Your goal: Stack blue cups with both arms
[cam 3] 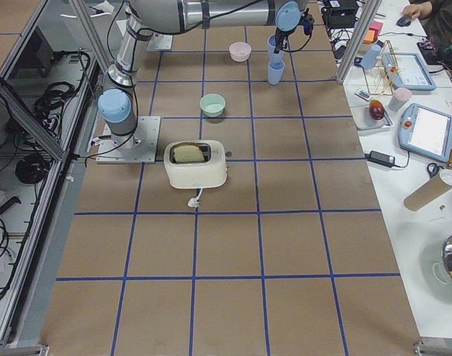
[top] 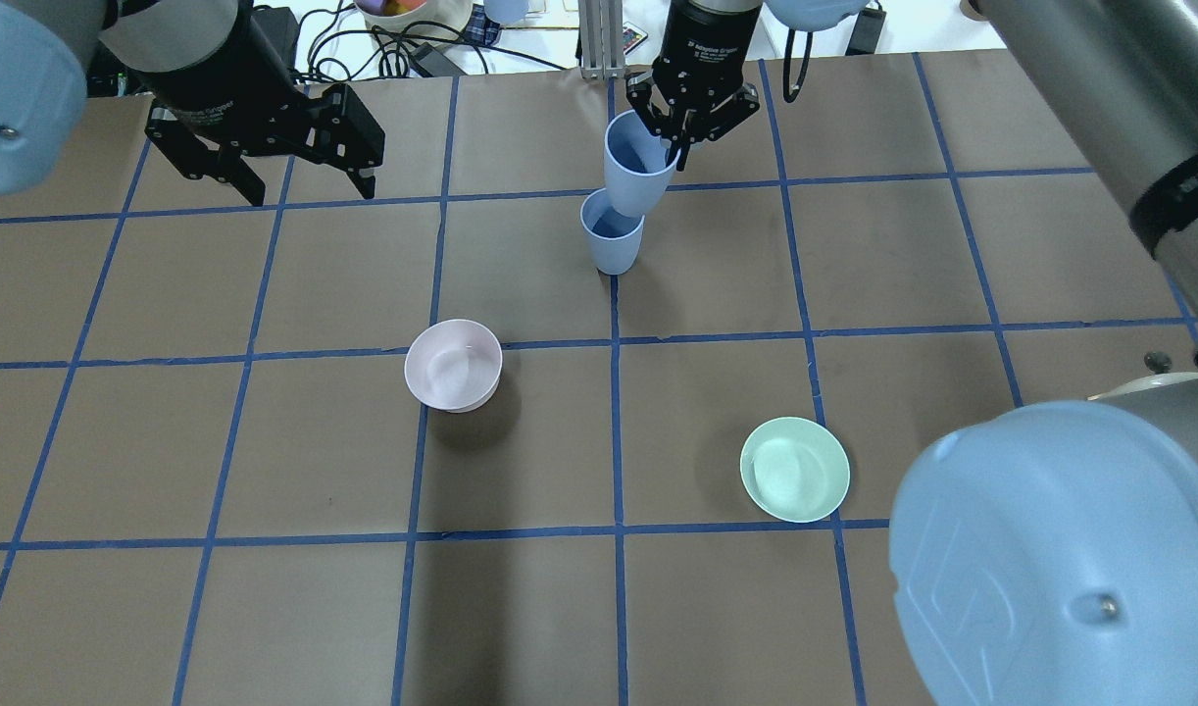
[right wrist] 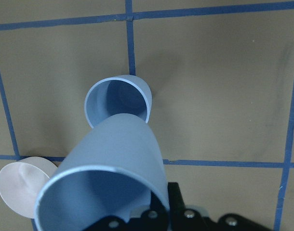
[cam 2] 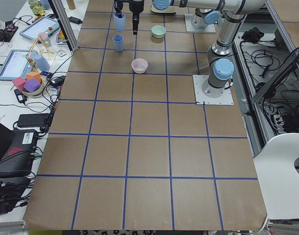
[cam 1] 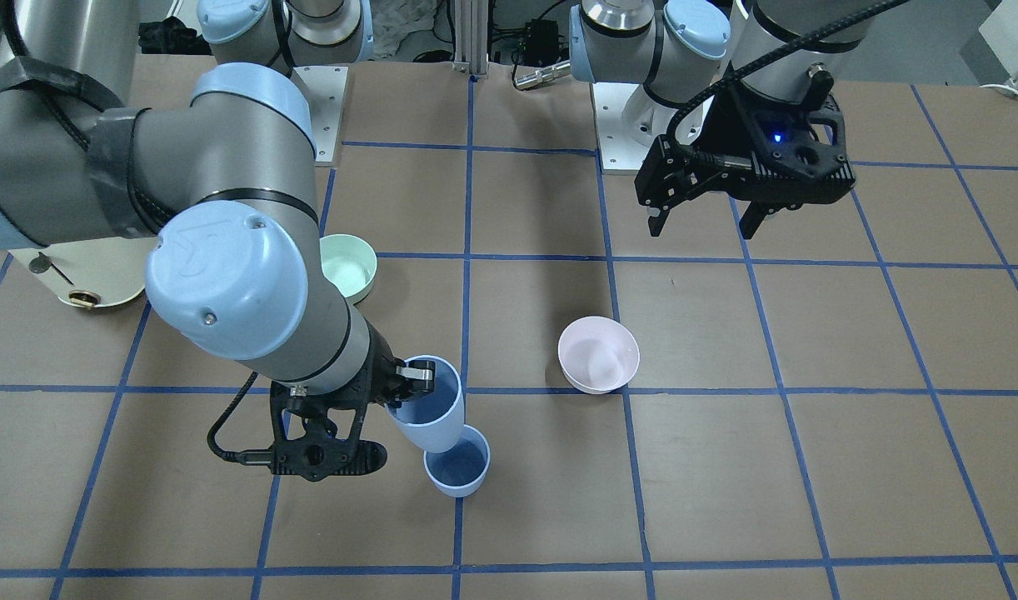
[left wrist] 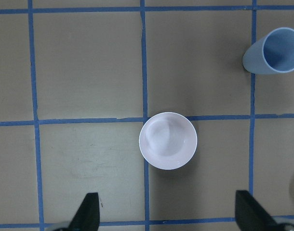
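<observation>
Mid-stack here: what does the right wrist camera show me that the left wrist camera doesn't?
Only the right wrist view: the right gripper shut on the rim of the tilted blue cup, held above the standing blue cup. Only the left wrist view: the left gripper open and empty, its fingers wide apart, and the whole pink bowl. Both: the pink bowl, most of it in the right wrist view, and apparently the standing blue cup.

Table (top: 952, 275) (brown, gridded with blue tape (top: 616, 412)): one upright blue cup (top: 611, 243), a pink bowl (top: 453, 365), a mint green bowl (top: 794, 469) and a white toaster (cam 3: 196, 165) were borne directly on it.
</observation>
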`<state>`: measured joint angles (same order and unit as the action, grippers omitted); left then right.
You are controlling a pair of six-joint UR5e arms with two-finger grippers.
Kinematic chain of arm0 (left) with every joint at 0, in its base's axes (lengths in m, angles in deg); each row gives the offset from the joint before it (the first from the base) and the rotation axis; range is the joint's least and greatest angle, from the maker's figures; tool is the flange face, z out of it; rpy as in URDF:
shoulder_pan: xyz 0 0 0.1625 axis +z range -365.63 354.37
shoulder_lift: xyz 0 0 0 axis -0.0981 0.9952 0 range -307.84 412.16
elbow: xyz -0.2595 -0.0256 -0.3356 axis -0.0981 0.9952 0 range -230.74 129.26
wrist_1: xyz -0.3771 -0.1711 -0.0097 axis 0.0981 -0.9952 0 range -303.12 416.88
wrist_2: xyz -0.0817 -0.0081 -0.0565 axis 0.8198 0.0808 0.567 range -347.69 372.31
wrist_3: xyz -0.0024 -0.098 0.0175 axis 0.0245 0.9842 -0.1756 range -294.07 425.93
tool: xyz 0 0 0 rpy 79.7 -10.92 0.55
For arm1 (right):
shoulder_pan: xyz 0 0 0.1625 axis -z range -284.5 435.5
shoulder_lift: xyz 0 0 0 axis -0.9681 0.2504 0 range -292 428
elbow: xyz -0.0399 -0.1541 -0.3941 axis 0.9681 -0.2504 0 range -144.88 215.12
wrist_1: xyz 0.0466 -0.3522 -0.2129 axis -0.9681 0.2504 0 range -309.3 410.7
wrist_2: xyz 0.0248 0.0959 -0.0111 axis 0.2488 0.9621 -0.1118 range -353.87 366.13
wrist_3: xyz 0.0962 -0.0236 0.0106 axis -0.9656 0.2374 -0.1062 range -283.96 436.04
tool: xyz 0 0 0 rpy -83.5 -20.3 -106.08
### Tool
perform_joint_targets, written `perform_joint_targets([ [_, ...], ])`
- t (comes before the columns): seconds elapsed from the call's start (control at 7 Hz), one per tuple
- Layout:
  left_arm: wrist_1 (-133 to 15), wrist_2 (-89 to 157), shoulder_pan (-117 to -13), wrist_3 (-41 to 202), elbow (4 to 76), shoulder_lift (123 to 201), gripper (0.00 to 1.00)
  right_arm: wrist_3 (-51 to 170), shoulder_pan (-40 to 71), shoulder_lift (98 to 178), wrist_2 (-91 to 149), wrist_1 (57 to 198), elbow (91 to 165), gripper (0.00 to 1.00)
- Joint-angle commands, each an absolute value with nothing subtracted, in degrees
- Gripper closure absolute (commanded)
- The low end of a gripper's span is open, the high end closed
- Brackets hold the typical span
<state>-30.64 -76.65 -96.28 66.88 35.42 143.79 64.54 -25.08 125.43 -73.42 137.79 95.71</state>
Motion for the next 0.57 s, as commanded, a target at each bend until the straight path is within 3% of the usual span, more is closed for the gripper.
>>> perform_joint_targets([
  [0.0,-29.08,-76.72,-96.16,66.72,37.24,143.04,0.01,63.03,-26.54,123.38,-73.67,139.54,95.59,1.00],
  [0.43,-28.90,-76.72,-96.15,66.54,37.33,143.04,0.00,62.33,-26.54,122.58,-74.20,139.73,95.67,1.00],
])
